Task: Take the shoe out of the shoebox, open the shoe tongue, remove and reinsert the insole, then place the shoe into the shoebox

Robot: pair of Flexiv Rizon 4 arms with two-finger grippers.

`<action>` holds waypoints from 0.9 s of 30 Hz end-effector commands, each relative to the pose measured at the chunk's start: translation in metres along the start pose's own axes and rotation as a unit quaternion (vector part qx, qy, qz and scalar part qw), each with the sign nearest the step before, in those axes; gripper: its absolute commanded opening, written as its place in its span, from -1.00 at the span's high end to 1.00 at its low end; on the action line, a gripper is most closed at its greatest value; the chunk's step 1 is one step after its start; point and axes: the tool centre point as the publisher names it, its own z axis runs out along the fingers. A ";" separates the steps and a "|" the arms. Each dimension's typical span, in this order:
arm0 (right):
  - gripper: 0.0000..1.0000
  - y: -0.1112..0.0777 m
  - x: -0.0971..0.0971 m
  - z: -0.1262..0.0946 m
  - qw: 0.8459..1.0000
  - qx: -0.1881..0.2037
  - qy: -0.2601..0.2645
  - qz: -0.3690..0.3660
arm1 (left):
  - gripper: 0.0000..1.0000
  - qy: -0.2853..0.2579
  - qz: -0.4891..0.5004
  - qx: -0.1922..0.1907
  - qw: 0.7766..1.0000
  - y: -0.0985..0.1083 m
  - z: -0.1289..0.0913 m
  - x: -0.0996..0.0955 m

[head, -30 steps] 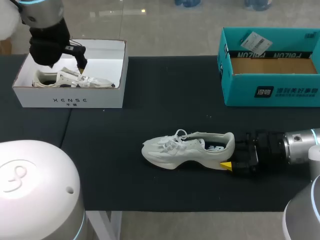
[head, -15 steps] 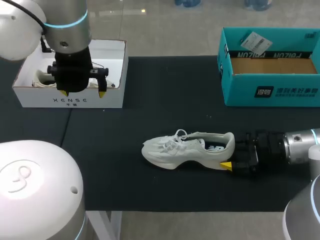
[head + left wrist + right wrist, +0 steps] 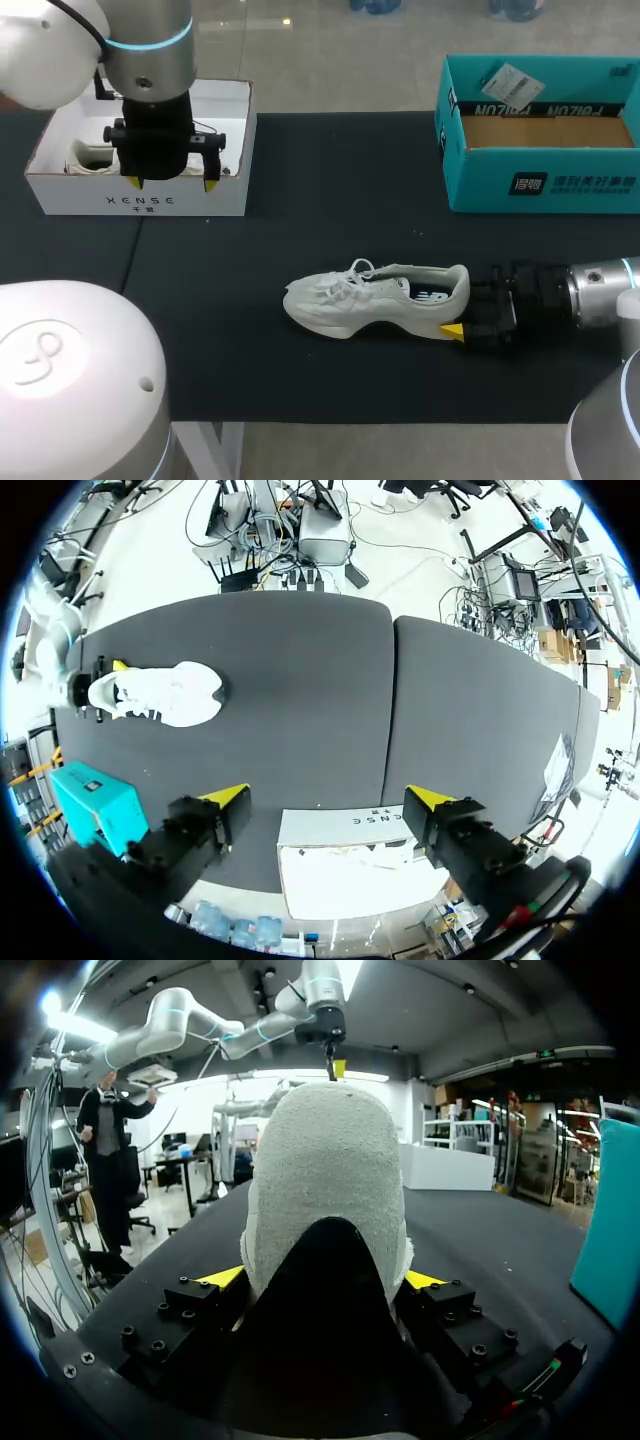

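Shoe (image 3: pixel 375 298) is sitting on the table (image 3: pixel 300 200), heel clamped by the right gripper (image 3: pixel 458 312), toe pointing away from it. Left gripper (image 3: pixel 173 184) is hanging open over the white shoebox (image 3: pixel 140 202), well apart. Tugging the tongue is risking a twist out of that heel-only grip.

Head cam: fixed, high behind the robot, looking down on the whole table (image 3: pixel 330 180). Left wrist cam: high up, facing straight down, white box (image 3: pixel 345 865) under left gripper (image 3: pixel 330 797), shoe (image 3: pixel 160 692) well apart from it. Right wrist cam: table level, right up against the shoe's heel. All three share the shoe.
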 end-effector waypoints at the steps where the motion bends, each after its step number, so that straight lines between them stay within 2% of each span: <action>1: 1.00 -0.003 0.001 0.004 1.000 0.002 -0.001 0.001 | -1.00 0.024 -0.115 -0.007 0.993 -0.001 -0.001 -0.010; 2: 1.00 -0.003 0.001 0.004 1.000 0.002 -0.001 0.001 | -1.00 0.050 -0.201 -0.012 0.978 -0.003 0.000 -0.018; 3: 1.00 -0.003 0.001 0.004 1.000 0.002 -0.001 0.001 | -1.00 0.063 -0.263 0.026 0.962 -0.005 0.000 -0.024; 6: 1.00 -0.003 0.001 0.004 1.000 0.002 -0.001 0.001 | -1.00 0.037 -0.392 0.050 0.918 -0.031 0.000 -0.034; 9: 1.00 -0.003 0.001 0.004 1.000 0.002 -0.001 0.001 | -1.00 0.026 -0.481 0.110 0.869 -0.056 0.001 -0.040; 11: 1.00 -0.003 0.001 0.004 1.000 0.002 -0.001 0.001 | -1.00 0.027 -0.541 0.091 0.836 -0.070 0.003 -0.048; 12: 1.00 -0.003 0.001 0.004 1.000 0.002 -0.001 0.001 | -1.00 0.030 -0.562 0.102 0.820 -0.075 0.005 -0.052; 13: 1.00 -0.003 0.001 0.004 1.000 0.002 -0.001 0.001 | -1.00 0.021 -0.564 0.117 0.817 -0.078 0.006 -0.057; 17: 1.00 -0.003 0.001 0.004 1.000 0.002 -0.001 0.001 | -1.00 0.017 -0.603 0.134 0.786 -0.091 0.012 -0.078; 22: 1.00 -0.003 0.001 0.004 1.000 0.002 -0.001 0.001 | -1.00 0.021 -0.660 0.127 0.740 -0.099 0.015 -0.097; 23: 1.00 -0.003 0.001 0.004 1.000 0.002 -0.001 0.001 | -1.00 0.024 -0.679 0.120 0.724 -0.100 0.015 -0.101; 25: 1.00 -0.003 0.001 0.004 1.000 0.002 -0.001 0.001 | -1.00 0.013 -0.729 0.071 0.681 -0.105 0.015 -0.109; 27: 1.00 -0.003 0.001 0.004 1.000 0.002 -0.001 0.001 | -1.00 0.013 -0.729 0.071 0.681 -0.105 0.015 -0.109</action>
